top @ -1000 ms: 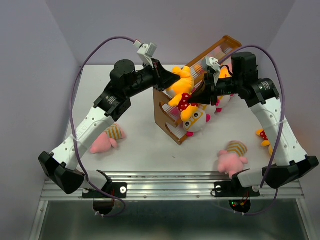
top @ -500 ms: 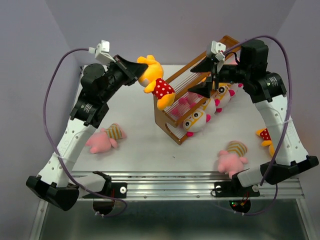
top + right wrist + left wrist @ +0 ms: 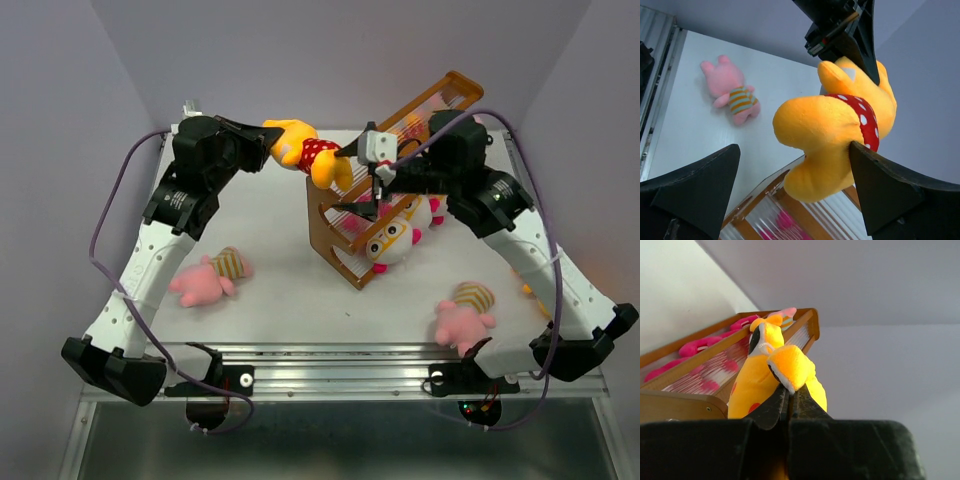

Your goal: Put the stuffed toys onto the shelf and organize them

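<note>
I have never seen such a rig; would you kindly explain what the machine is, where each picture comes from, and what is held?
These are two robot arms bolted at the near edge of a table, each ending in two fingers. The wide picture looks down from above and behind them; the other two come from cameras on the wrists. The left arm's fingers are shut on a yellow-orange toy in red polka dots, held in the air near the wooden shelf. The right arm's fingers are spread open on either side of that toy. Two pink toys in striped shirts lie on the table, and a white-faced toy with orange glasses sits in the shelf.
</note>
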